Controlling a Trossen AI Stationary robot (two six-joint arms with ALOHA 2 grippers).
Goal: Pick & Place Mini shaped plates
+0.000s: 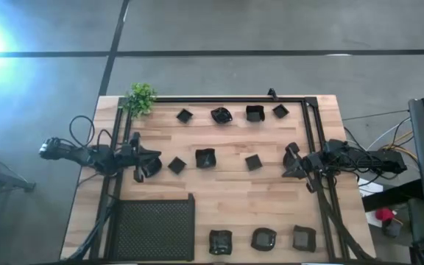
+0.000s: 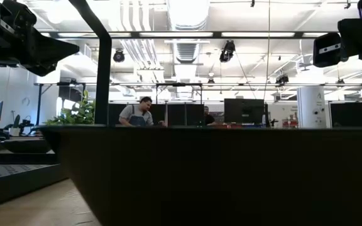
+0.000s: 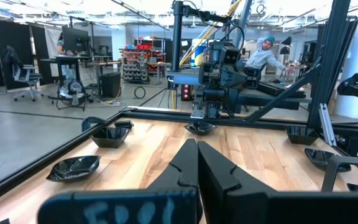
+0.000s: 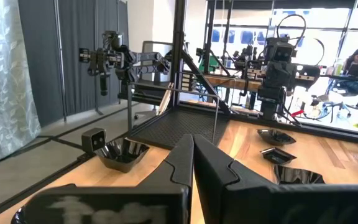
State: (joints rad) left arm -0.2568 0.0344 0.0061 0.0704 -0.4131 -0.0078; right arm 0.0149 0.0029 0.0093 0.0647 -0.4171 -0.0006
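Plates [image 1: 205, 157] are lying scattered across the tabletop: four along the far edge, five across the middle, three along the near edge, none in the mesh tray [image 1: 153, 227] at the near left corner, so I judge the placing is not begun. Left gripper [image 1: 140, 163] is waiting at the left edge, jaws pressed together and holding nothing; right gripper [image 1: 294, 163] likewise at the right edge. Plates are too compact to show any long axis

Two dark, near-black jointed arms trailing looped black cables; the left gripper [image 3: 197, 163] and right gripper [image 4: 192, 157] have angular, wedge-shaped matte black fingers, with smeared pale markings on the wrist housings
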